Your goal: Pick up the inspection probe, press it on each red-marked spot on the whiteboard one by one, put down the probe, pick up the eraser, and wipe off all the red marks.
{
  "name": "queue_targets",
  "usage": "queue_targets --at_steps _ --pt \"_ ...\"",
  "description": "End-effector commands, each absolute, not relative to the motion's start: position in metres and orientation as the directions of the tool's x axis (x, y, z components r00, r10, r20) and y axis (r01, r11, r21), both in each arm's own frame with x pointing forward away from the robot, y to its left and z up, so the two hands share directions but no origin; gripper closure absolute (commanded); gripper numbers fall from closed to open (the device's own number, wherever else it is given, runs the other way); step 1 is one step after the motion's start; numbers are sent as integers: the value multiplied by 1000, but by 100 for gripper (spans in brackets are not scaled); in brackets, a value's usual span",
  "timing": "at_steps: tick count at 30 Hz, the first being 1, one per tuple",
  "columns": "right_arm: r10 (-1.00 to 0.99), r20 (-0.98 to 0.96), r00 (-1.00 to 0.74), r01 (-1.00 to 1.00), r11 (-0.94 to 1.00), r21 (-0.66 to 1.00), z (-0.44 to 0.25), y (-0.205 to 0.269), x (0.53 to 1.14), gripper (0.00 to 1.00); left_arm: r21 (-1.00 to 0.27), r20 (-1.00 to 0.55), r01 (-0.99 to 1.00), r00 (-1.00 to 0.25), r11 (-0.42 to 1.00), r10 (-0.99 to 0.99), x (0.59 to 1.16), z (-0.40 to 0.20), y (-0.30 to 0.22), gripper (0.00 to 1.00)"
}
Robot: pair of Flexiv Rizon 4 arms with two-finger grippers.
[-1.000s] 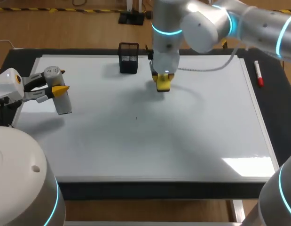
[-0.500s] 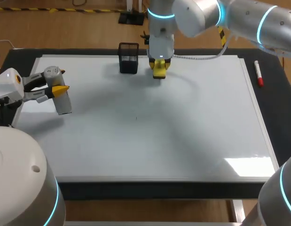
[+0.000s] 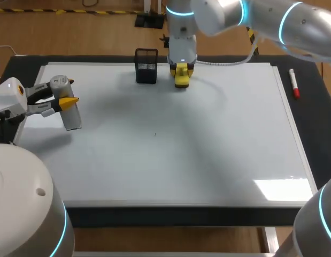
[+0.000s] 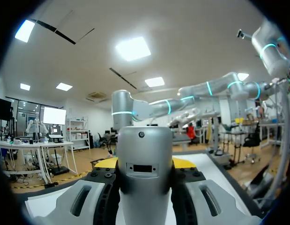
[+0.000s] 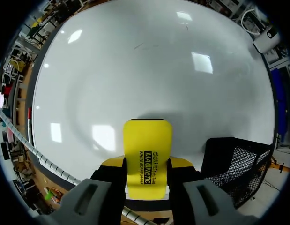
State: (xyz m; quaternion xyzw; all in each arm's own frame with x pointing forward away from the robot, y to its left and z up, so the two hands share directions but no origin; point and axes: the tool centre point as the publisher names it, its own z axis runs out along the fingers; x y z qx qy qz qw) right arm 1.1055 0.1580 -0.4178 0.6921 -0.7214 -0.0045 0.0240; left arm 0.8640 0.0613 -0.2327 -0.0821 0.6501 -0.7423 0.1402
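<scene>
You have a black mesh cup [image 3: 146, 66] standing upright toward the far edge of the table [image 3: 321, 140], a little left of the middle. It is square-sided, and the right wrist view shows its open wire weave plainly. Well apart from it, a marker pen [image 3: 294, 84] lies flat on the bare dark tabletop near the far right corner. Its barrel is white, red at the near end, and it points roughly front to back.

The right pincer [image 3: 181, 74] grips the yellow eraser [image 3: 181, 82] at the whiteboard's [image 3: 208, 150] far edge, with a black mesh holder [image 3: 146, 66] just beside it. The left pincer [image 3: 69, 92] clasps the probe [image 3: 72, 115] (a silver cylinder). A red marker [image 3: 294, 84] lies well apart from both.
</scene>
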Motion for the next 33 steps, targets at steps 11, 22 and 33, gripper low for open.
queue_targets --at_steps 11,22,33 --pt "-998 45 -33 -997 36 73 -427 159 1122 100 -988 -60 101 -947 -114 -316 864 -231 61 100" --pt "-998 61 -35 -997 39 73 -427 158 1116 20 -988 -60 101 -947 -114 -316 864 -231 61 100" --pt "-995 44 -88 -995 90 47 -411 140 1109 0 -988 -60 101 -947 -114 -316 864 -231 61 100"
